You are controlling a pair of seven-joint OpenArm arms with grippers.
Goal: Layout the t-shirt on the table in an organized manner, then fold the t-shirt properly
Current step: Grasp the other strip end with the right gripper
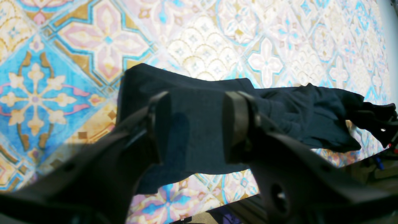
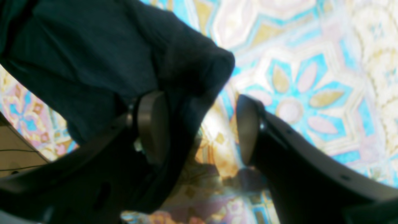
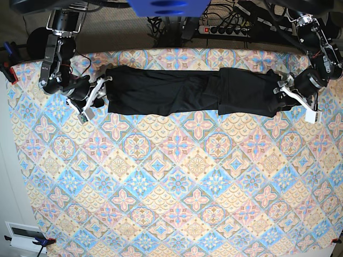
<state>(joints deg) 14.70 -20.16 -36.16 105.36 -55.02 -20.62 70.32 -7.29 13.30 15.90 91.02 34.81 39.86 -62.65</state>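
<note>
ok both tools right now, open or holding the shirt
left tool: open, straddling the t-shirt, no clamp visible
right tool: open, t-shirt edge between its pads, not gripped

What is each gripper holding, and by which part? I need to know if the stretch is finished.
Nothing is gripped. The right gripper stands open beside one end of the t-shirt. The left gripper is open too, over the other end, not clamping it.

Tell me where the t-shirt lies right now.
In the base view the t-shirt lies stretched in a long band across the far edge of the table, spanning between the two arms.
</note>
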